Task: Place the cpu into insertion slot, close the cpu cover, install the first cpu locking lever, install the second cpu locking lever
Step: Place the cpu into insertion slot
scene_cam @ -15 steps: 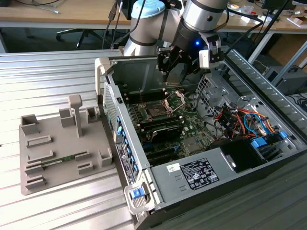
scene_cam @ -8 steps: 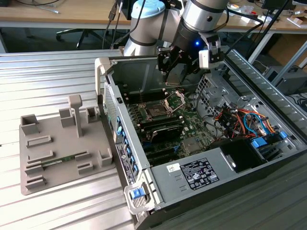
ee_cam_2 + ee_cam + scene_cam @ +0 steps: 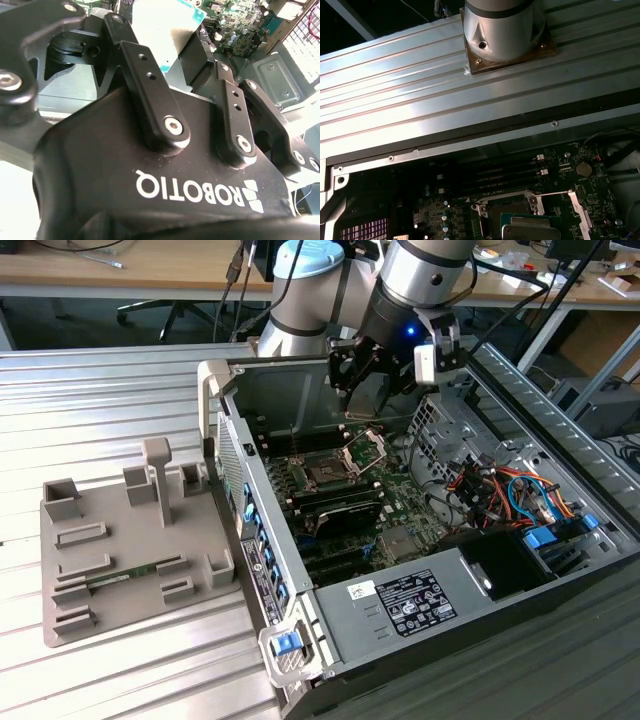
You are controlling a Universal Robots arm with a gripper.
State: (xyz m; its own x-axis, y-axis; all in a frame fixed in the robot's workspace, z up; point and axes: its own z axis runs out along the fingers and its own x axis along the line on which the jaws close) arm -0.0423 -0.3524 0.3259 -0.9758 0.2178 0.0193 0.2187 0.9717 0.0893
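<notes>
One open computer case (image 3: 250, 540) lies on the ribbed surface (image 3: 100, 390), its green board (image 3: 400, 500) carrying the empty insertion slot (image 3: 322, 474) near the case's far wall, the cpu cover (image 3: 365, 448) raised beside it. The pincer (image 3: 368, 405) hangs above, pinching the cpu (image 3: 160, 35); placing looks the step in hand, calling for a level, squared descent.

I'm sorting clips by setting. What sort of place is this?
Likely a robotics lab bench: a robot arm, its end effector holding the cpu over an open computer case on a ribbed metal table, wooden desks behind.
</notes>
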